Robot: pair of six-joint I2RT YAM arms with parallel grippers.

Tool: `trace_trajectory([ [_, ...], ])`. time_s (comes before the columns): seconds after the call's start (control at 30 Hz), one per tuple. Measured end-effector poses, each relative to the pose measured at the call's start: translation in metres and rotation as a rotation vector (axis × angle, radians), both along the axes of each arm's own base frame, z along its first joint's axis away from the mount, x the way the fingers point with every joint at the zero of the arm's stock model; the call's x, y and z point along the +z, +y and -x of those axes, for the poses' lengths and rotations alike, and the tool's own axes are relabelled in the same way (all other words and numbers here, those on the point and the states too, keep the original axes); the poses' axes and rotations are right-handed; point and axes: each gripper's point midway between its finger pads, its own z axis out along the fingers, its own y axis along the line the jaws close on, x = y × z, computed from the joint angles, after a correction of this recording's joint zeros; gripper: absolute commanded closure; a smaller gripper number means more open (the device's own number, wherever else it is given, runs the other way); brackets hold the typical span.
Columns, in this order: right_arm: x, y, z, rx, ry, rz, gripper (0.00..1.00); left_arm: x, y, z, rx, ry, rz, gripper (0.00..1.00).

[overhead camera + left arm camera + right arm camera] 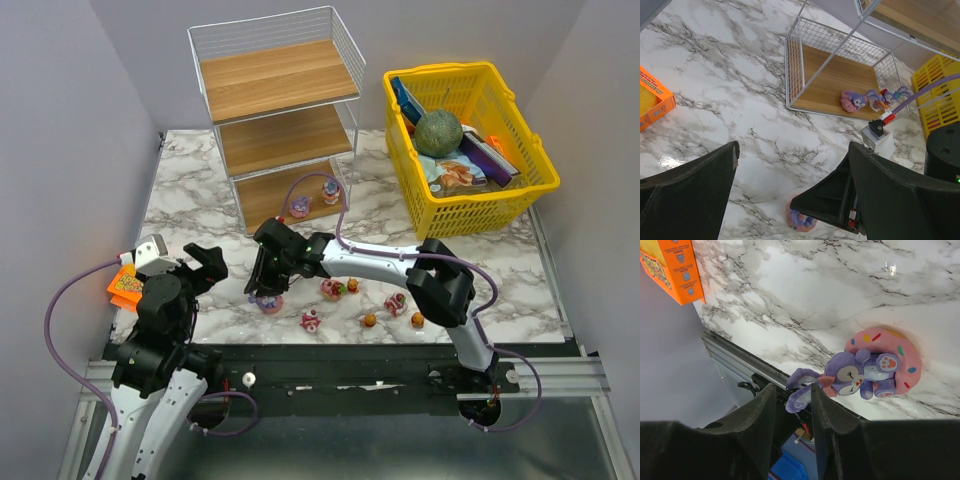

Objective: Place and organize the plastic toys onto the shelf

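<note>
1. The right arm is reaching across to the left part of the marble table point(200, 200). Its right gripper point(794, 395) is hanging low over a purple bunny figurine point(855, 375), which is lying on a pink doughnut ring near the table's front edge.
2. The gripper's fingers point(760, 410) are standing only a narrow way apart, with the bunny's ears point(801, 376) sitting in the gap. I cannot tell whether they are actually pinching the ears.
3. The left gripper point(770, 175) is hovering above the table's left side, gaping wide and carrying nothing.
4. Two purple toys point(852, 100) point(880, 97) are sitting side by side on the lowest board of the shelf point(275, 80).
5. Six other small toys point(369, 320) are lying scattered along the table's near edge, under the right arm.
6. An orange packet point(125, 288) is lying beside the left arm, and a yellow basket point(455, 215) is standing to the right of the shelf.
</note>
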Motion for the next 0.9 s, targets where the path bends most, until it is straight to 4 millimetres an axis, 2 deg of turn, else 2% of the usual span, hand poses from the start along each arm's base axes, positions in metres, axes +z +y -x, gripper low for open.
trace_trajectory([
  [0.1,-0.003,0.0,-0.001,-0.007,0.006,0.004,0.63,0.0,0.0,0.0,0.002,0.0,-0.001,0.01],
  [0.3,-0.006,0.001,-0.005,-0.024,0.012,0.009,0.75,0.0,0.001,0.0,0.003,-0.001,-0.001,0.01],
  [0.4,-0.006,0.001,-0.006,-0.031,0.012,0.009,0.83,0.0,0.0,0.0,0.002,0.0,-0.001,0.01],
  [0.43,-0.006,0.001,-0.007,-0.035,0.012,0.009,0.93,0.0,0.0,0.0,0.0,0.0,-0.001,0.01],
  [0.5,-0.005,0.001,-0.007,-0.041,0.014,0.007,0.99,0.0,0.0,0.0,-0.001,-0.001,-0.001,0.01],
  [0.9,-0.002,-0.004,-0.02,-0.108,0.036,0.002,0.99,0.0,-0.001,0.0,-0.002,0.0,-0.001,0.01],
])
